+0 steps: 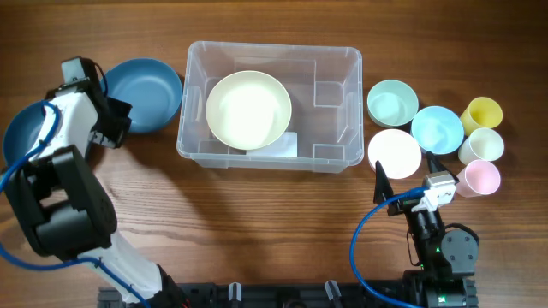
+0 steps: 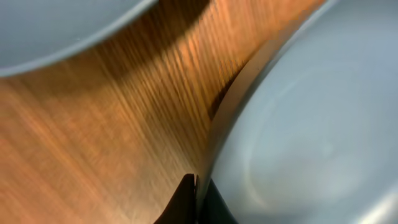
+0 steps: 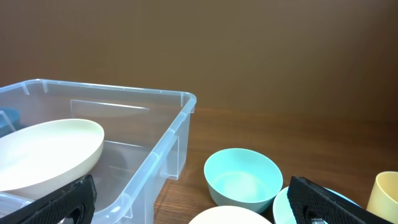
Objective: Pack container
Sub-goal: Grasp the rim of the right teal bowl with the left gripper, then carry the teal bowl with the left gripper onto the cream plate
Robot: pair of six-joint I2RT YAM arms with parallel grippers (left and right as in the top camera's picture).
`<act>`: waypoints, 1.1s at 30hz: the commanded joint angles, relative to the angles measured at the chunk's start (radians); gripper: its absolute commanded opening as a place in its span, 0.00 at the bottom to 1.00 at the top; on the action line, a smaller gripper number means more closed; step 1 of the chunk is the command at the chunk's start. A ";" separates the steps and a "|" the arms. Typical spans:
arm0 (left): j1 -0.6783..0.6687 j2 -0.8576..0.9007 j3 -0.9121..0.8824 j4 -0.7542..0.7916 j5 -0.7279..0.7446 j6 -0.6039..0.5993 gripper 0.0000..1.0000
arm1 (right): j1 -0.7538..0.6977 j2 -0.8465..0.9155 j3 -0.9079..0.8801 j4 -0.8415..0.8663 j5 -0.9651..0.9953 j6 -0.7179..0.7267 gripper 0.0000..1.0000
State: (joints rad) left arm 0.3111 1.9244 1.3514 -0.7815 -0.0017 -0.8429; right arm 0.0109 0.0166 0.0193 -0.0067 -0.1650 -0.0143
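Under me lies a wooden tabletop (image 1: 257, 222), warm brown, its fine grain running left to right in the overhead view. In the left wrist view the wood glows orange where light strikes it and darkens under soft shadows. Beyond its far edge stands a plain, dull brown wall (image 3: 261, 50).

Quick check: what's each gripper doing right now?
Left gripper: closed, pinching the rim of the blue bowl.
Right gripper: wide open, holding nothing.
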 commanded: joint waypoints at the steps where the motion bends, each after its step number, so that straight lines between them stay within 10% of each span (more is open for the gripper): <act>1: -0.002 -0.164 0.112 -0.048 -0.006 0.055 0.04 | 0.005 0.000 -0.005 0.003 -0.016 -0.011 1.00; 16: -0.206 -0.646 0.153 -0.134 0.095 0.366 0.04 | 0.005 0.000 -0.005 0.003 -0.016 -0.011 1.00; 33: -0.677 -0.308 0.153 -0.178 -0.127 0.381 0.04 | 0.005 0.000 -0.005 0.003 -0.016 -0.011 1.00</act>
State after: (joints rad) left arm -0.3275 1.5372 1.4975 -0.9646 -0.0269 -0.4713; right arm 0.0109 0.0166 0.0193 -0.0067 -0.1650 -0.0143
